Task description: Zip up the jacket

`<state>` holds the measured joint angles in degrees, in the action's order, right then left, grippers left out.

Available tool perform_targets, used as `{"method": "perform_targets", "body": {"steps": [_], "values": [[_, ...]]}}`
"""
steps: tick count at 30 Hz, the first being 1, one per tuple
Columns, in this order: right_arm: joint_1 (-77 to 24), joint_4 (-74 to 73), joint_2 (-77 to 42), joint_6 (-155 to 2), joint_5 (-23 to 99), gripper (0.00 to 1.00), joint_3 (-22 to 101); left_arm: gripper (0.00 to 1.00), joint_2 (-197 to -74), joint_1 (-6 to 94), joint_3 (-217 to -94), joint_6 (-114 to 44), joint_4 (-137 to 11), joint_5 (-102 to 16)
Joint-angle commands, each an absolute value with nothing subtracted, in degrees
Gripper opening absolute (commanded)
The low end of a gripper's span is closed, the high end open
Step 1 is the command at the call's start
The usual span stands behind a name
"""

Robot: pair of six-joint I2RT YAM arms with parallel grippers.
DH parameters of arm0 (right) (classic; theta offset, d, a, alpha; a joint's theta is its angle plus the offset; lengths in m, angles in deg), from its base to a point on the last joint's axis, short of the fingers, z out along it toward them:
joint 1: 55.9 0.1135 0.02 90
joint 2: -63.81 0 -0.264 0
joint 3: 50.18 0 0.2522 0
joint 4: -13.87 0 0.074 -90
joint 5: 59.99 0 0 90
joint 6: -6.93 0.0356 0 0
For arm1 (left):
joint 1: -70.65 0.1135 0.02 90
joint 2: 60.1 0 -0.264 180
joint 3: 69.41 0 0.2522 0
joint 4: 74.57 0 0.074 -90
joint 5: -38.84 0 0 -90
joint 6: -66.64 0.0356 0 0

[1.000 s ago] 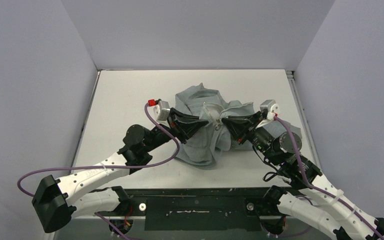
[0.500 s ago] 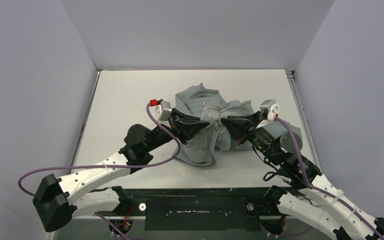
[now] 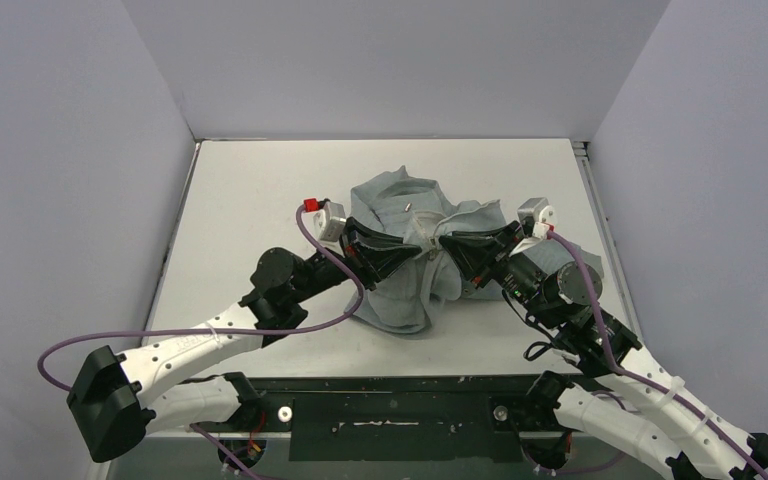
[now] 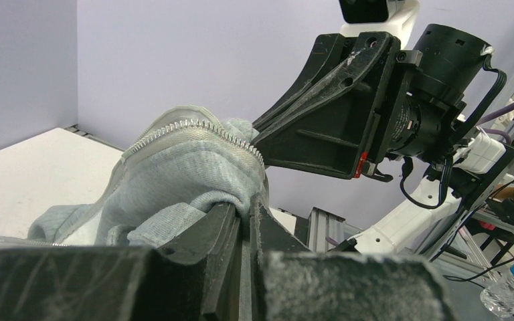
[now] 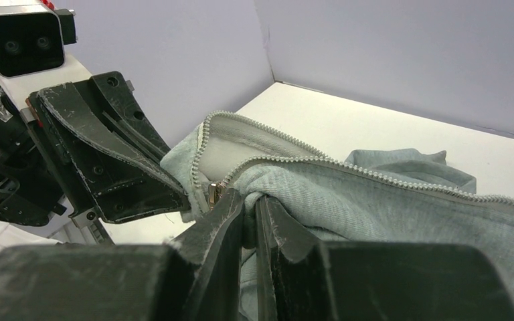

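The light grey jacket [image 3: 400, 285] lies bunched in the middle of the white table [image 3: 250, 190]. My left gripper [image 3: 423, 245] is shut on a fold of its fabric [image 4: 187, 167] just below a curved row of zipper teeth [image 4: 197, 125]. My right gripper [image 3: 444, 243] faces it almost tip to tip, shut on the other zipper edge [image 5: 375, 200]. The metal zipper slider [image 5: 212, 191] sits just left of my right fingers [image 5: 224, 221]. Both hold the fabric lifted off the table. The lower hem is hidden under the folds.
Grey walls close the table on the left, back and right. A black rail [image 3: 390, 400] runs along the near edge between the arm bases. Purple cables [image 3: 200, 333] loop beside both arms. Bare table lies left of and behind the jacket.
The two grippers have stayed almost in place. The raised fold of jacket between them looks the same. Both grips are unchanged.
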<state>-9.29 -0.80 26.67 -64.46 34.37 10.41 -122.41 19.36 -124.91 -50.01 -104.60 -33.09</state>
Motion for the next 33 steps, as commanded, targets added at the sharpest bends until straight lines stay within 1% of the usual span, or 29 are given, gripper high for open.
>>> {"method": "perform_targets", "body": {"steps": [1,5,13,26,33], "values": [[-8.95,5.68,28.05,-63.91,34.93,0.00,11.39,0.00,-122.43,19.48,-125.72,-50.82,-110.09,-32.00],[-8.93,5.53,28.51,-64.40,34.84,0.00,11.44,0.00,-122.31,19.44,-125.62,-50.82,-110.08,-32.59],[-8.93,4.95,28.75,-64.52,34.99,0.00,10.93,0.00,-120.12,19.58,-124.09,-50.34,-111.67,-37.68],[-9.00,3.80,26.64,-65.05,36.04,0.00,11.57,0.00,-119.57,19.53,-124.47,-50.11,-111.86,-37.93],[-8.97,4.01,26.78,-65.05,35.64,0.00,11.48,0.00,-120.48,19.59,-124.78,-50.37,-111.88,-36.05]]}}
